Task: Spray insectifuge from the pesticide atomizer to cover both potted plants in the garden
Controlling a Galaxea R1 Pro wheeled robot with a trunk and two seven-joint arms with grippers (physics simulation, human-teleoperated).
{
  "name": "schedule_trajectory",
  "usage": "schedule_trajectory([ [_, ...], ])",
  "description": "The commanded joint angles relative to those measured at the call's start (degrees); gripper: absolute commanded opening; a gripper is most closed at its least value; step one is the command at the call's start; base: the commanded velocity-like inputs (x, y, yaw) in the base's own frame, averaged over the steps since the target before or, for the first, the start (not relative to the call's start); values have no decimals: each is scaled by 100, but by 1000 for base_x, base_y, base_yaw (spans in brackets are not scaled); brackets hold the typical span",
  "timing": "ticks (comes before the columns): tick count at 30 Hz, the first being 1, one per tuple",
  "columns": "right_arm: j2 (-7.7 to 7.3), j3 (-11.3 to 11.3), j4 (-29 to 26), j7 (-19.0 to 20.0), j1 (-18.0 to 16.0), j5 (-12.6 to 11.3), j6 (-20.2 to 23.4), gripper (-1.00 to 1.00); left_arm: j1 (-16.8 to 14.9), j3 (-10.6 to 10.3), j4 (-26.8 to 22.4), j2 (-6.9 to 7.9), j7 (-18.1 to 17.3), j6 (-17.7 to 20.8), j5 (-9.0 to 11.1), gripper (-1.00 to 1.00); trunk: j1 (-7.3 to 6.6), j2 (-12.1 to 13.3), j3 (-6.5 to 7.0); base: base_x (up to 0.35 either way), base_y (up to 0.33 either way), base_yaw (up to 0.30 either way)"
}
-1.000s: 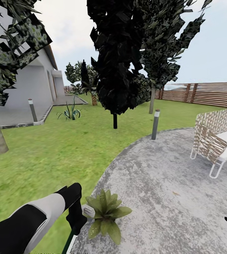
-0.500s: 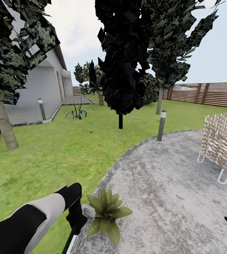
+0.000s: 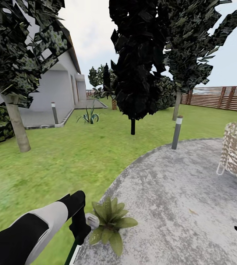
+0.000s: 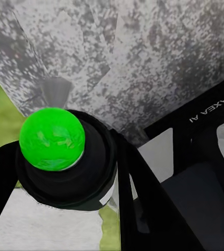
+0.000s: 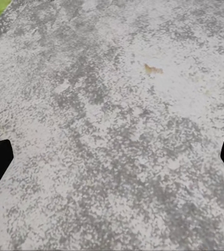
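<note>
The left hand (image 3: 82,230) is gripping the pesticide atomizer (image 4: 54,144) right beside a potted plant (image 3: 110,224) at the patio (image 3: 177,206) edge, while the right hand (image 5: 112,157) is hanging spread apart over bare paving.

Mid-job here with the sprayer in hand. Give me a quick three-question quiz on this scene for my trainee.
1. True or false: the right tool is open, with nothing but paving between its fingers.
2. Which stands closest to the left tool? A) potted plant B) bollard lamp C) wicker chair
3. Fill in: the left tool is shut on the ____.

Key: 1 true; 2 A; 3 pesticide atomizer.
</note>
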Motion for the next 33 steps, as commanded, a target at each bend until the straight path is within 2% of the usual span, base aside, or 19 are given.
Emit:
schedule_trajectory([
  [1, 0, -8, -1, 58, -8, 52, 17, 100, -4, 9, -6, 0, -54, 24, -61, -100, -1, -3, -6, 0, -303, 5],
  [7, 0, -8, -1, 58, -6, 52, 8, 100, -4, 22, -6, 2, -54, 24, -61, -100, -1, -3, -6, 133, -236, 170],
  [18, 0, -7, -1, 58, -5, 54, 2, 100, -4, 12, 0, 0, -54, 24, -60, -100, -1, -3, -6, 13, -14, 237],
  [27, 0, -7, 3, 58, -8, 54, -1, 100, -4, 16, -6, 0, -54, 24, -60, -100, -1, -3, -6, 0, -231, 23],
  [33, 0, -7, 5, 58, -6, 57, -1, 100, -4, 16, 2, 0, -54, 32, -63, -100, -1, -3, -6, 0, -75, 197],
])
